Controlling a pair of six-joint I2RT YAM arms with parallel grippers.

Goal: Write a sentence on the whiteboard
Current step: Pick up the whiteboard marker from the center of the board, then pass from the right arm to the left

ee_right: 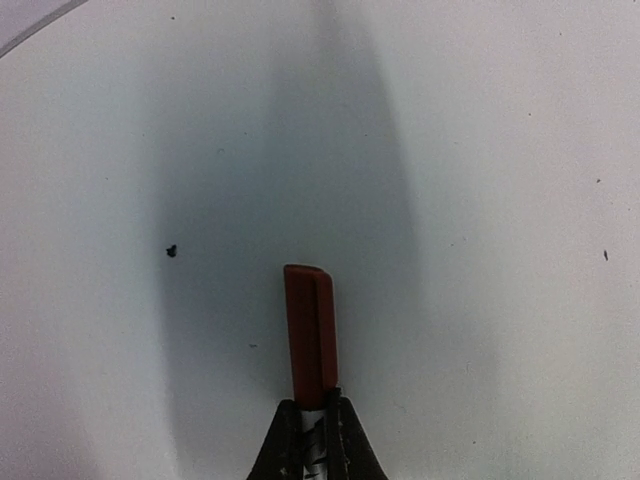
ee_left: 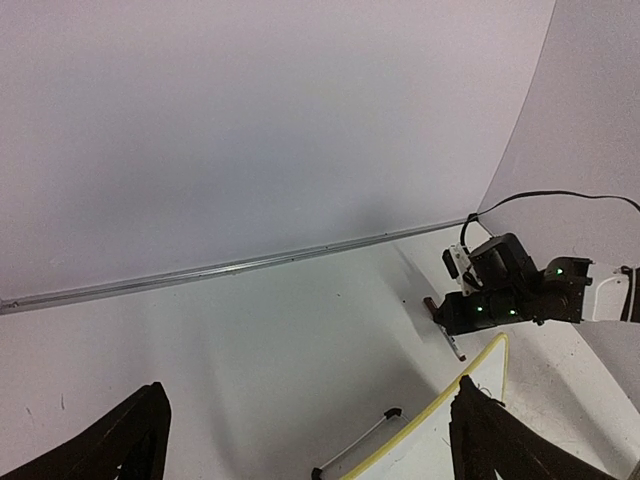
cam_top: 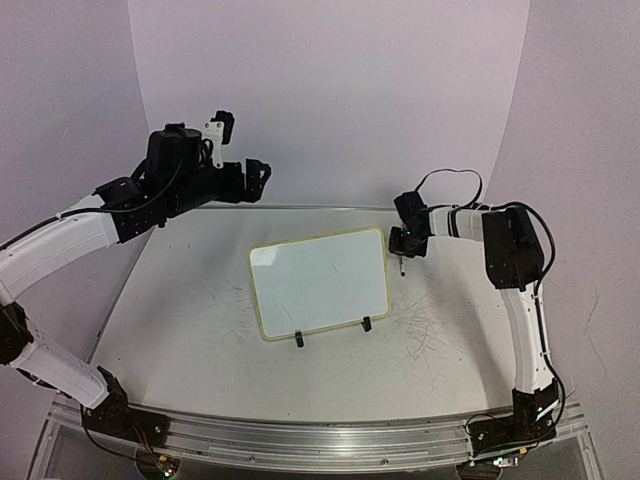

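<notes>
Clamping a red-ended marker point(ee_right: 310, 335), right hand point(cam_top: 402, 256) beside whiteboard point(cam_top: 320, 282) right edge, left hand point(cam_top: 251, 180) spread wide, raised at bench point(cam_top: 190, 345) far left.

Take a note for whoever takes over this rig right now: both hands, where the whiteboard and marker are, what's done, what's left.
Left hand: open, empty, raised over the far left of the table.
Right hand: shut on the marker, beside the whiteboard's right edge, near its far corner.
whiteboard: mid-table, blank; no writing visible.
Done: marker gripped.
Left: the whole sentence.
</notes>
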